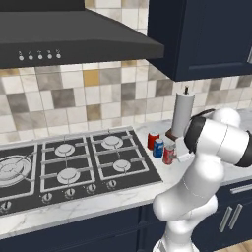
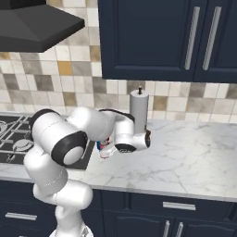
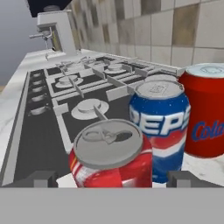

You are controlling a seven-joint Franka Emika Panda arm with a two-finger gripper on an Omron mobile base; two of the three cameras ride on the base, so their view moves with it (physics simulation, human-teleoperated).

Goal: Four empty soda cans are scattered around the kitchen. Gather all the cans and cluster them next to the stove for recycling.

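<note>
Three soda cans stand in a tight group on the marble counter just right of the black stove (image 1: 74, 165): a red can (image 1: 153, 140) at the back, a blue can (image 1: 158, 147) in the middle and a red can (image 1: 169, 154) nearest the arm. In the hand view the near red can (image 3: 111, 153) sits low between my fingertips (image 3: 41, 178), with a small gap on each side. My gripper (image 3: 113, 178) is open. Behind it stand the blue can (image 3: 162, 127) and the other red can (image 3: 205, 116), with the stove (image 3: 65, 100) stretching away to the left.
A tall white paper towel roll (image 1: 183, 115) on a dark base stands right behind the cans, by the tiled wall. The dark range hood (image 1: 74, 39) hangs over the stove, and navy cabinets are overhead. Bare marble counter (image 2: 185, 152) extends to the right.
</note>
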